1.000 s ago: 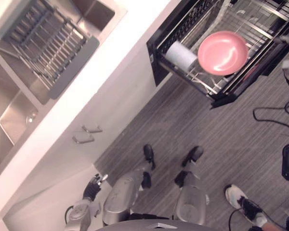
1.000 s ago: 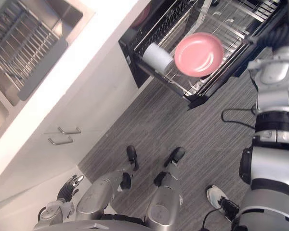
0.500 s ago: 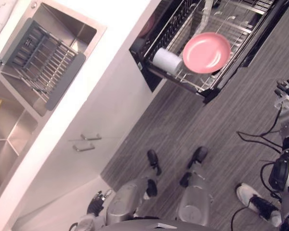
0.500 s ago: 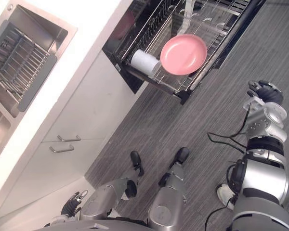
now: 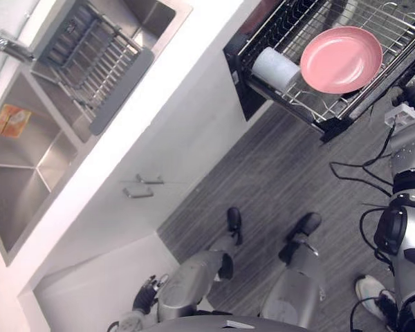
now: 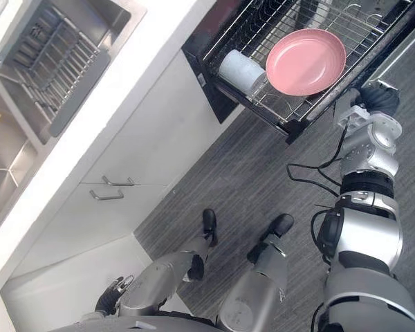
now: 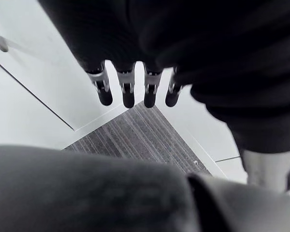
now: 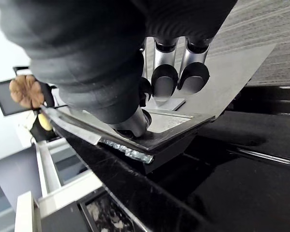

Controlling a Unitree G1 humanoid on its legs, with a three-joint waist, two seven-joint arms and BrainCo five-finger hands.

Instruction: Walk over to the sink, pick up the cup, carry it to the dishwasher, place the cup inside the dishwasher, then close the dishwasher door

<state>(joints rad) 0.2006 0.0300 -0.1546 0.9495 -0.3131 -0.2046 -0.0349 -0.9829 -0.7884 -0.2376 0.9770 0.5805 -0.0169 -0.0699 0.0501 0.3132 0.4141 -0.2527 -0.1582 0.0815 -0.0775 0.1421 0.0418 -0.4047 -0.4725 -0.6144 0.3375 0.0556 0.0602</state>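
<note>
Right hand (image 8: 164, 77) touches the dishwasher door (image 8: 232, 63) at its edge, grasp unclear; left hand (image 7: 128, 92) hangs relaxed, empty.

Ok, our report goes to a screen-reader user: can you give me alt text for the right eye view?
A white cup lies on its side beside a pink plate in the pulled-out dishwasher rack, with the robot's right hand at the rack's outer edge. A steel sink sits in the white counter; the left hand hangs low.
</note>
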